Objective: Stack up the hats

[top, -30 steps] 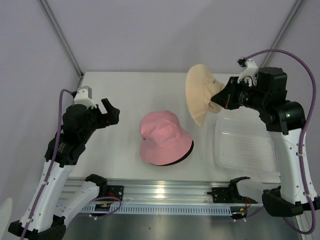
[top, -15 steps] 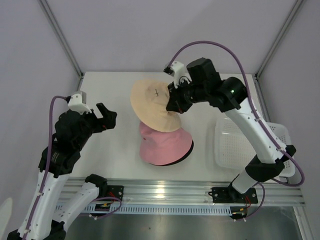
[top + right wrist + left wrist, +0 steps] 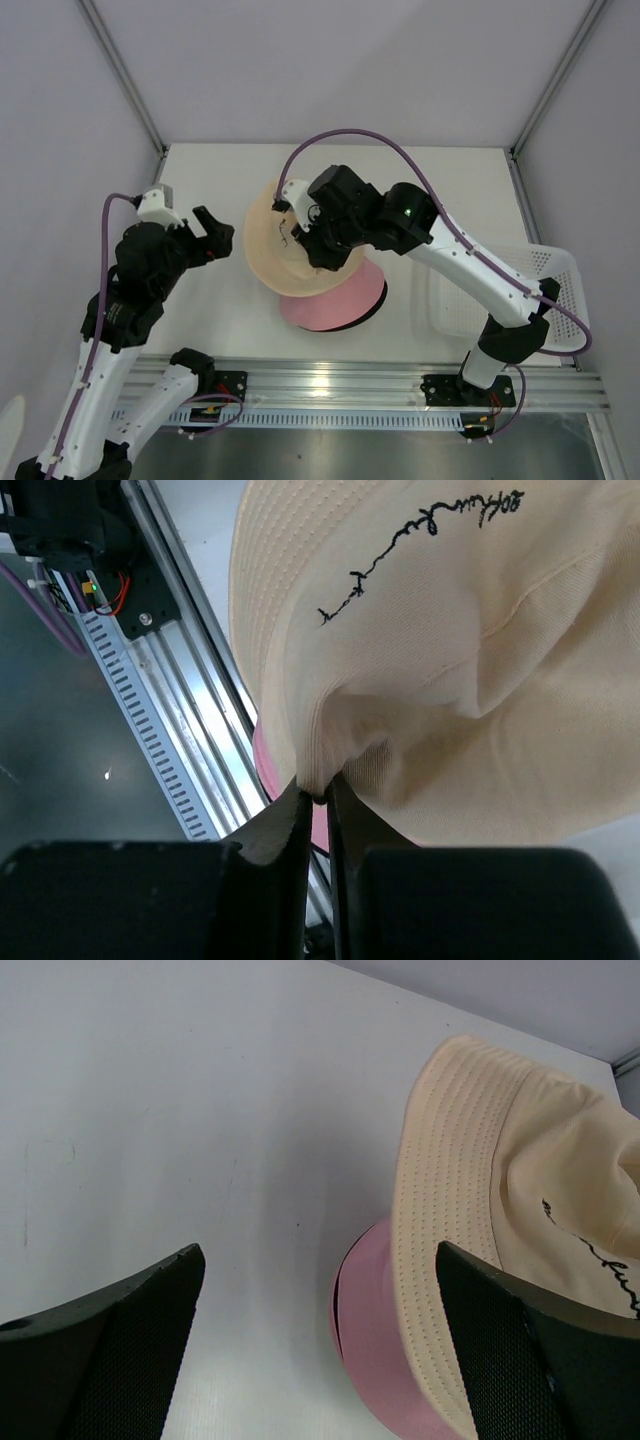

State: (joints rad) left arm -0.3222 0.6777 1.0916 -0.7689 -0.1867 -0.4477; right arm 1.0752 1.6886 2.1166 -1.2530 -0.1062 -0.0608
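Top external: beige hat hangs tilted over the left side of the pink hat, which lies on the desk.
Right fingers pinched tight on a fold of the beige hat above the pink hat; left fingers spread wide, empty, left of the pink hat.

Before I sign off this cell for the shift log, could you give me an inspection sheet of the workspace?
Surface: white tabletop, nothing spilled.
Job's things: beige fabric bucket hat with dark stitched script, tilted over the pink fabric bucket hat and not yet settled. A dark edge under the pink brim may be another hat.
Clutter: white perforated plastic basket at the right edge.
Hands: left hand open and holding nothing. Right hand shut on the beige hat's fabric.
Cables: purple cable arching over the right arm, another purple cable on the left arm.
Surroundings: grey walls, aluminium rail along the near edge.
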